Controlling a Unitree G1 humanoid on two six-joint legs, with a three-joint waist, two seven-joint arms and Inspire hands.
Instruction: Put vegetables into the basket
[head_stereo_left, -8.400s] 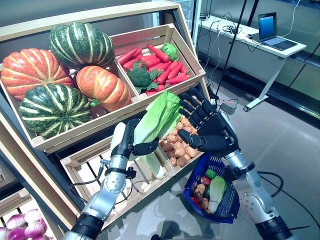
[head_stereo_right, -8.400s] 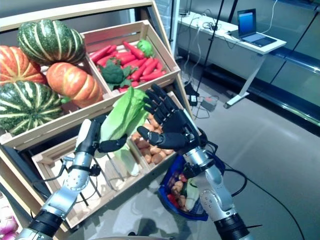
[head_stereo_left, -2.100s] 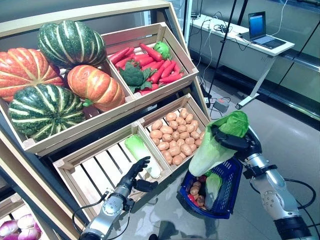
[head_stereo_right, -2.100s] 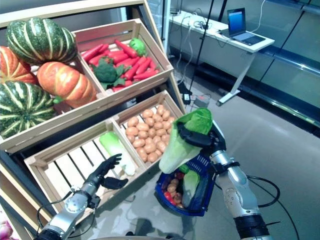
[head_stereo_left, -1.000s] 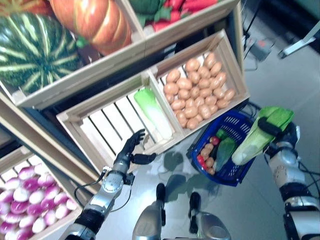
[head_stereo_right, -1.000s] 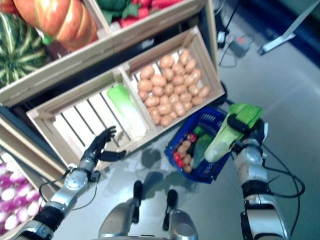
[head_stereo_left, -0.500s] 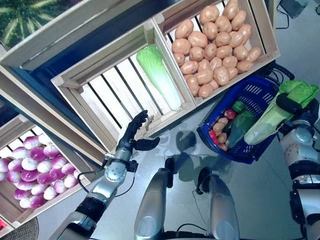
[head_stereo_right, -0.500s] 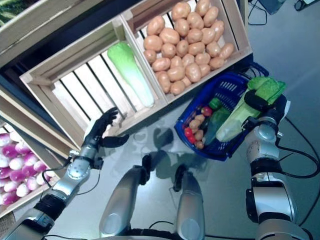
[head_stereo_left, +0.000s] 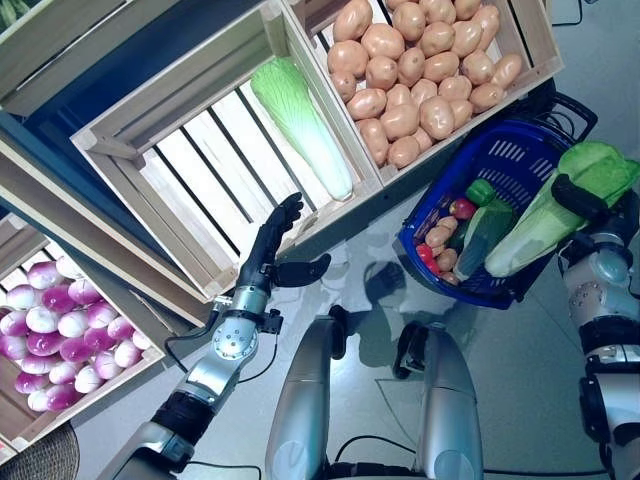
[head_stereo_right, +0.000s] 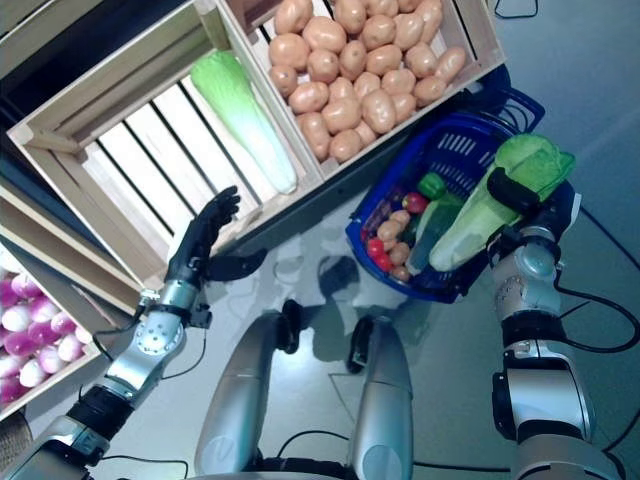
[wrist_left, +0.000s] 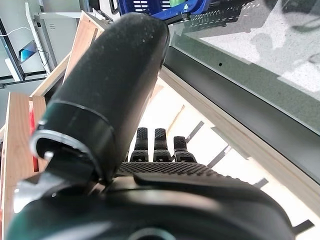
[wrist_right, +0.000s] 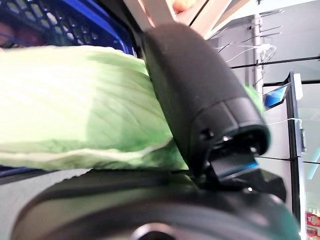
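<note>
My right hand (head_stereo_left: 600, 205) is shut on a long green napa cabbage (head_stereo_left: 545, 220) and holds it slanted over the right rim of the blue basket (head_stereo_left: 500, 165), its pale stalk end pointing down into the basket. The cabbage also shows in the right wrist view (wrist_right: 75, 120) with the thumb (wrist_right: 200, 95) curled over it. The basket stands on the floor below the stand and holds another green vegetable (head_stereo_left: 483, 233), small red ones and brown ones. My left hand (head_stereo_left: 270, 250) is open and empty, low in front of the slatted crate, fingers straight (wrist_left: 157, 142).
The wooden stand's slatted crate (head_stereo_left: 190, 180) holds a napa cabbage (head_stereo_left: 300, 120) near my left hand. A crate of potatoes (head_stereo_left: 430, 70) sits right behind the basket. A lower shelf at the far left (head_stereo_left: 50, 330) holds purple-white bulbs. Grey floor lies to the right.
The camera has tilted further down and the whole picture has shifted. My right hand still holds the cabbage over the basket's right rim. My left hand stays open by the slatted crate.
</note>
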